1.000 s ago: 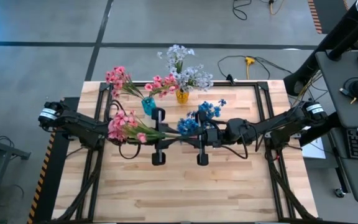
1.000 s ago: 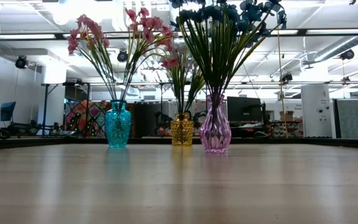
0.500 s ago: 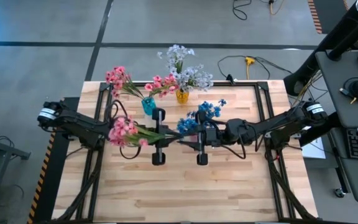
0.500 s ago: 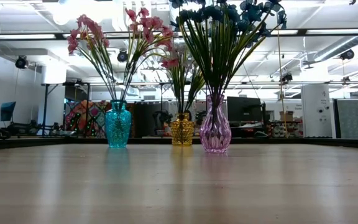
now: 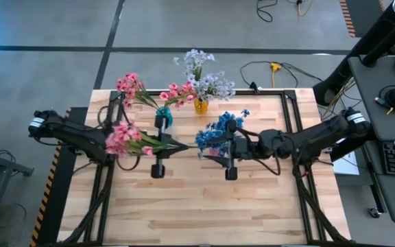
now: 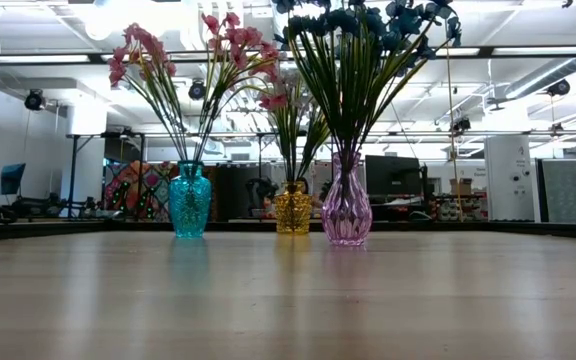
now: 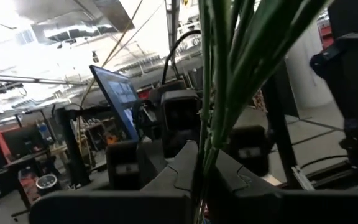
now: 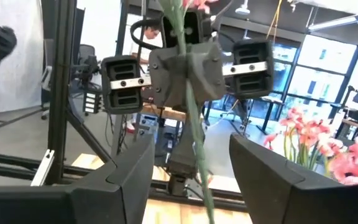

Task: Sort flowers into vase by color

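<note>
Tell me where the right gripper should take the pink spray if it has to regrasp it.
Grip the pink spray on its bare green stem, on the short length beyond the shut left gripper. Come in level from table centre, where the open right gripper already faces it, jaws straddling the stem. The blooms lie back over the left arm, so that end is crowded and crushable.

three vases (image 6: 190,200), four flower bunches (image 5: 211,135), two grippers (image 5: 173,145)
</note>
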